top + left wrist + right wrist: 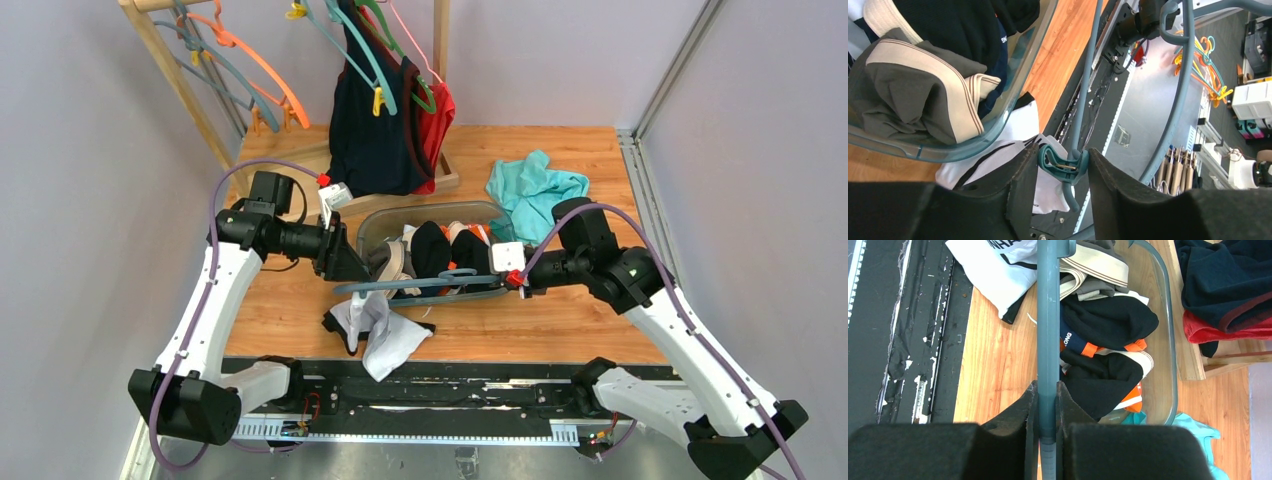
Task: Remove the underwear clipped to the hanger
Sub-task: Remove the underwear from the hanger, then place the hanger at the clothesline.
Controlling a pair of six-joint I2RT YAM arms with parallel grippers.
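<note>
A grey-blue hanger (420, 286) is held level over the table's front, between both arms. My right gripper (1048, 390) is shut on its bar (1048, 315). My left gripper (1063, 162) presses both fingers against the teal clip (1064, 166) at the hanger's left end. A white-grey underwear (385, 335) with black trim lies crumpled on the table below that end. Whether the clip still bites it I cannot tell. A grey-brown underwear with beige waistband (908, 90) and black ones (1108, 320) lie in the clear tub (430, 208).
A wooden rack (190, 90) at the back carries orange and teal hangers, a navy tank top (375, 130) and a red cloth. A teal cloth (535, 190) lies behind the right arm. The table's black front rail (430, 395) runs just below the white underwear.
</note>
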